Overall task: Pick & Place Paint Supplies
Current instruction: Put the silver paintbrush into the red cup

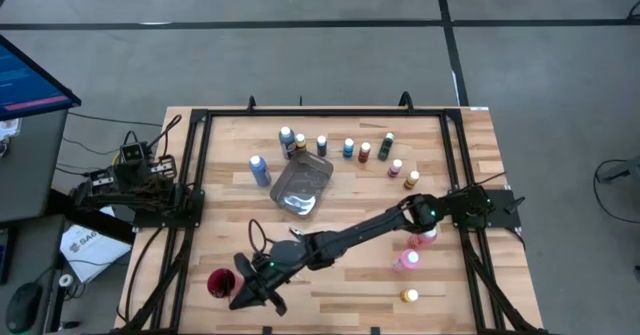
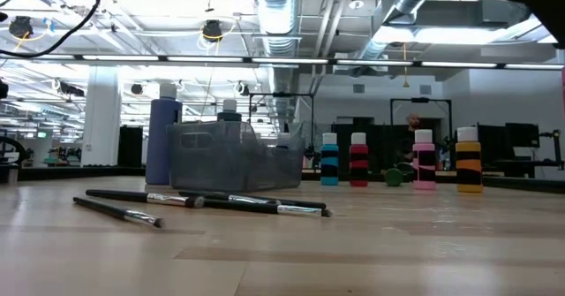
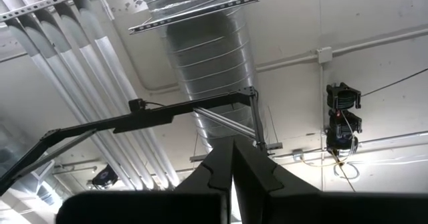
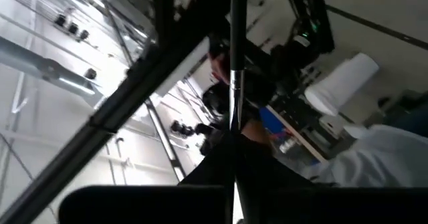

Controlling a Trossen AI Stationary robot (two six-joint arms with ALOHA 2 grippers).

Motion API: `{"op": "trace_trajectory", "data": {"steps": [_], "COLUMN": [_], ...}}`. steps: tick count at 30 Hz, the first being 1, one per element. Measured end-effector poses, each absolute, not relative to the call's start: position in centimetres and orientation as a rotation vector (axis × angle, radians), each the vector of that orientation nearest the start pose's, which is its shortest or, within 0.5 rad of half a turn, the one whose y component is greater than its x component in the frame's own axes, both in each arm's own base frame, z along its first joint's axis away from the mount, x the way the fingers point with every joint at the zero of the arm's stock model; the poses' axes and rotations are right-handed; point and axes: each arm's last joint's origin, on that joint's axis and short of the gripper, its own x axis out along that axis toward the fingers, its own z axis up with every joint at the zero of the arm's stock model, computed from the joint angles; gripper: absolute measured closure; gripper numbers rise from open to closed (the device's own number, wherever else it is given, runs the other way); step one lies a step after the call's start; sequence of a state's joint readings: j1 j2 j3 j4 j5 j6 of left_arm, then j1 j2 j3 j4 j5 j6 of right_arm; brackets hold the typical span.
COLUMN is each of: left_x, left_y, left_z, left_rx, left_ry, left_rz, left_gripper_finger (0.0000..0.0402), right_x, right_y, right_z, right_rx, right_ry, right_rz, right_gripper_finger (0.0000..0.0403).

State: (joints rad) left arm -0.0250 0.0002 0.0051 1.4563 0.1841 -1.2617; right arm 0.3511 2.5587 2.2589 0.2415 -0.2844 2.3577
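My right arm reaches across the table to its near left corner. Its gripper (image 1: 254, 291) (image 4: 231, 136) sits beside the red cup (image 1: 220, 283) and is shut on a thin dark paintbrush (image 4: 235, 43). Four more brushes (image 2: 205, 201) lie flat on the wood in front of the tray in the low view. A row of small paint bottles (image 1: 348, 148) stands upright near the far edge, and a larger blue bottle (image 1: 260, 170) stands left of the tray. Pink bottles (image 1: 407, 262) and a yellow one (image 1: 409, 296) stand at the right. My left gripper (image 3: 233, 147), shut, is parked at the left edge (image 1: 140, 187) and points at the ceiling. My right gripper pinches the paintbrush between its two shut fingers (image 4: 214, 158). They hold the brush by the metal ferrule (image 4: 233, 83). The brush runs on in line with the fingers, out past their tips. The end that sticks out stands in the air, touching nothing.
The clear plastic tray (image 1: 303, 187) sits mid-table, with my right arm's forearm (image 1: 370, 227) stretched along its near side. Black frame rails (image 1: 190, 175) border the table on the left, right and far sides. Bare wood lies between the tray and the near edge.
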Motion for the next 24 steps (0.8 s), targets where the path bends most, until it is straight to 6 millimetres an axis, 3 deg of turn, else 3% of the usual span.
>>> {"op": "trace_trajectory", "data": {"steps": [24], "left_x": [1.12], "left_y": [-0.56], "left_z": [26.04], "left_rx": [-0.903], "left_ry": [-1.125], "left_rz": [-1.042], "left_gripper_finger": [0.0399], "right_x": [55.12], "right_y": [20.46], "right_z": [22.81], "right_rx": [2.269], "right_ry": [0.704], "right_rz": [0.211], "right_gripper_finger": [0.0397]}}
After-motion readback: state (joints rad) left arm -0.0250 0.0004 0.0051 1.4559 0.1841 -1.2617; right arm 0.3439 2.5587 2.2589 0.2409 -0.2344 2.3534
